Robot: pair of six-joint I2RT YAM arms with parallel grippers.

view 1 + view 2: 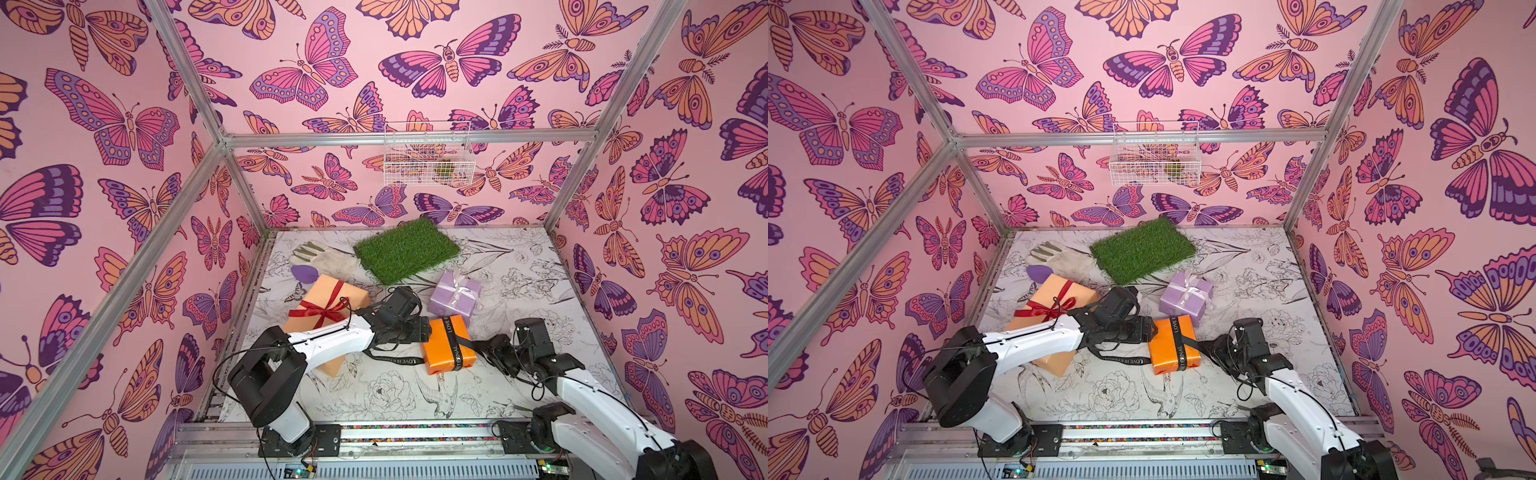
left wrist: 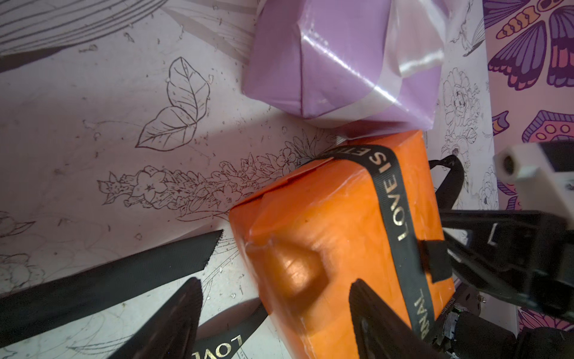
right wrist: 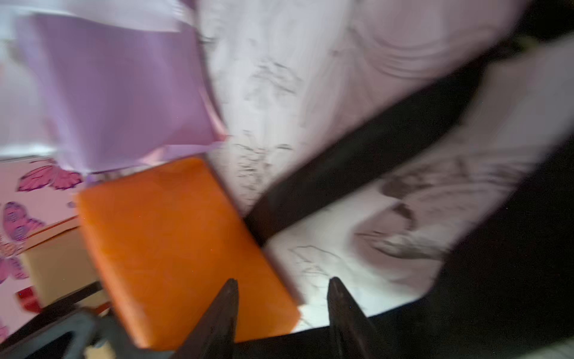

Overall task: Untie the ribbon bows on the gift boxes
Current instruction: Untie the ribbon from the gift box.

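**Top views.** In both top views my left claw [image 1: 428, 330] sits at the left edge of the orange box [image 1: 438, 353], jaws apart. My right claw [image 1: 482, 350] lies low at the opposite side; I cannot read its gap from here. The box's long axis runs from the back wall toward my bases, its far end just beside the lilac box [image 1: 451, 303]. The black ribbon [image 1: 456, 345] bands the top lengthwise, with no loops showing. One tail lies flat on the flower-printed table [image 1: 519, 291] below my left wrist. The peach box [image 1: 316, 293] carries a tied red bow [image 1: 324, 311], and the lilac box a tied pale bow [image 1: 457, 286]. A turf mat [image 1: 405, 251] and a glove [image 1: 322, 259] lie at the back. The walls are butterfly wallpaper [image 1: 124, 124].

**Left wrist.** Jaws wide, straddling the orange box's left edge. One finger [image 2: 186, 307] stands clear of it with table between. The other overlaps the box, and I cannot tell if they touch. Nothing is gripped.

**Right wrist.** Blurred. Jaws roughly half apart, with bare table and the box's corner in the gap and nothing visibly pinched. A black tail crosses the table diagonally.
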